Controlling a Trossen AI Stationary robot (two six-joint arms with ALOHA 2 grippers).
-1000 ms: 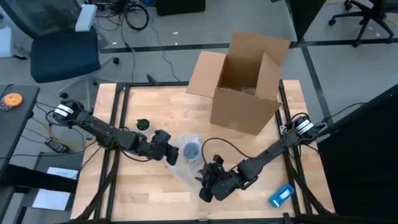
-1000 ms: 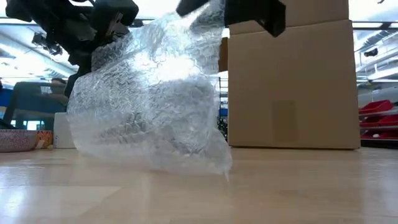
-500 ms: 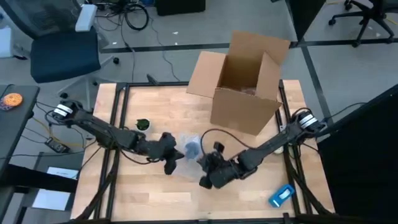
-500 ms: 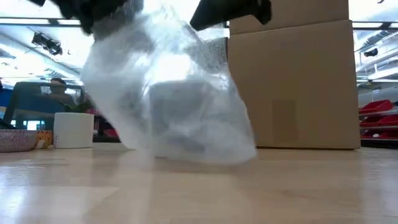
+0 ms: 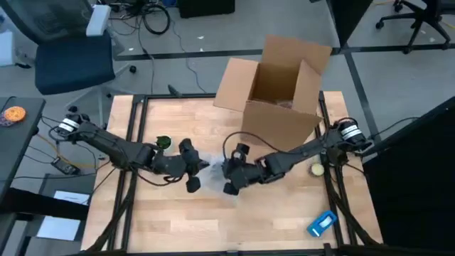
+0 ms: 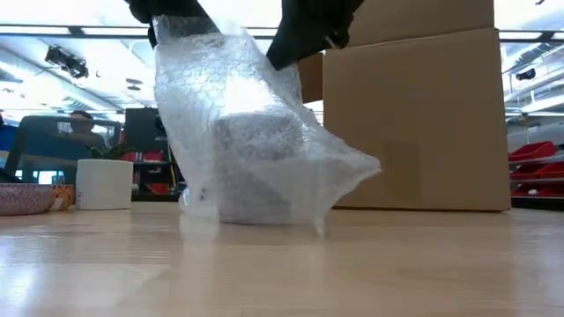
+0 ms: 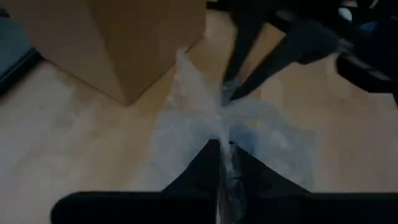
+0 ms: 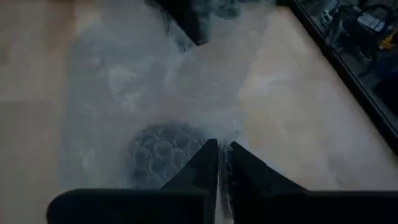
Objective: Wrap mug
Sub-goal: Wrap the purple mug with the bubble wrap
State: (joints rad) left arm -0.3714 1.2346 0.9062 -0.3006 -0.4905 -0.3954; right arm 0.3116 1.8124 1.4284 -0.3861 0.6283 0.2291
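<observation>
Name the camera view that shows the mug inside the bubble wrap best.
The low view: the grey mug shows side-on through the clear bubble wrap. In the right wrist view it is a dark round blur; the high view shows mostly arms; the left wrist view shows no clear mug.

- Bubble wrap: clear, dotted with bubbles.
- Mug: grey, seen through wrap.
- Box: brown cardboard.
- Table: pale wood planks.
- Cup, far left: white.
</observation>
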